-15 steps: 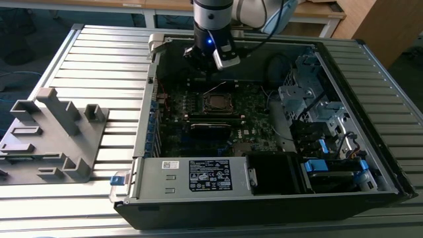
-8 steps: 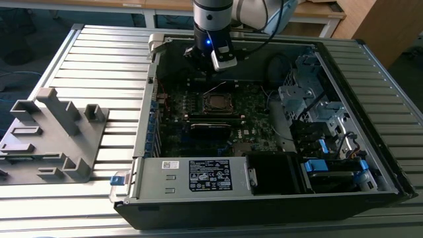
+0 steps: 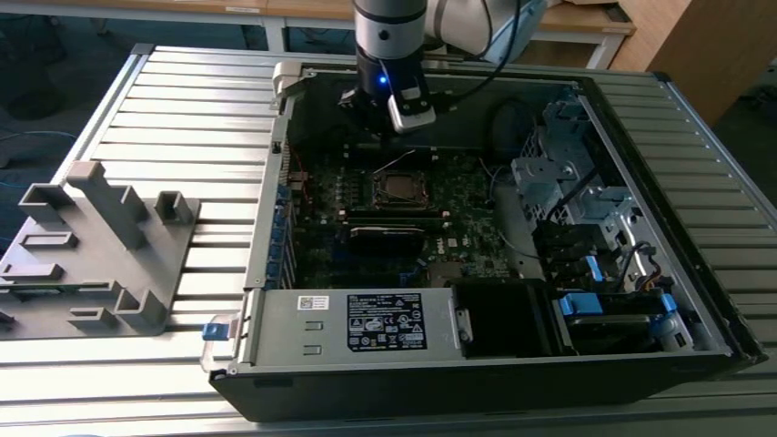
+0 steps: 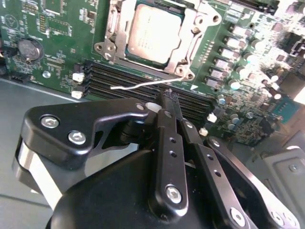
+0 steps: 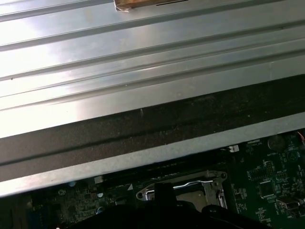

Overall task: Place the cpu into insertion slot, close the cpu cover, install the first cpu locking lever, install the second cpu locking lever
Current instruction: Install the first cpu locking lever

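In the exterior view, the ribbed metal table (image 3: 158,118) is lit unevenly from above, brighter on the left than on the right, while the inside of the computer case (image 3: 316,109) is left dim. A small blue light is seen glowing on the arm (image 3: 386,36). In the second wrist view, the motherboard (image 4: 57,52) is washed out by glare and softened toward one corner. A pale sheen is thrown off the cpu (image 4: 152,31), and the black gripper (image 4: 170,95) is marked by small highlights. In the first wrist view, broad soft glare is spread across the table's ribs, and the case wall is rendered as a dark, grainy band.
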Available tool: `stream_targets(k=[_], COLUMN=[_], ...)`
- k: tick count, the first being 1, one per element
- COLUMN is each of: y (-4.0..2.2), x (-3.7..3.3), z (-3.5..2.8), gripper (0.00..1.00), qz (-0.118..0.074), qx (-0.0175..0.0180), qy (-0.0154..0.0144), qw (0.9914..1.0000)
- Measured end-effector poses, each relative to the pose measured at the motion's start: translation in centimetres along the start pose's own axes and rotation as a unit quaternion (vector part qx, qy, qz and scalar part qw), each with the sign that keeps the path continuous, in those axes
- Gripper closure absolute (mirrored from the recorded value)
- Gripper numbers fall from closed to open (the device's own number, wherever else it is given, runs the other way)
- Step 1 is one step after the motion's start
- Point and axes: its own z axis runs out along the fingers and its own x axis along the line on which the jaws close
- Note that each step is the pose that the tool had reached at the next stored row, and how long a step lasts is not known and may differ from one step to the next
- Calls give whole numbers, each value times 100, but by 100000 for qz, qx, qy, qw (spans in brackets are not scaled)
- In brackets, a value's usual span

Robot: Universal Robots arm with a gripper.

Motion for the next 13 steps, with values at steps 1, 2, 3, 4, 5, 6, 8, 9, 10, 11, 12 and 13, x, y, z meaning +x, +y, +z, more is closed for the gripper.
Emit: stream_targets(k=[1,2,3,4,5,6,8,9,10,11,12,13], y=[0,-1,-1,-2,-2,-2,-2,-2,-2,-2,-2,-2], x=[0,0,0,0,1,0,0,0,0,0,1,1], z=[5,9,12,16,21,23,24,24,24,24,25,30], gripper=[89,89,89,89,89,89,89,89,89,89,89,89], qz=[-29,-48,-62,-71,-91,-107,-108,-109,-109,-106,-106,-104], qx=[-71,-119,-139,-176,-224,-254,-266,-271,-279,-279,-282,-315], qy=[-300,-502,-593,-757,-972,-1094,-1100,-1103,-1106,-1106,-1105,-1112], qw=[100000,99999,99998,99997,99995,99994,99994,99993,99993,99993,99993,99993])
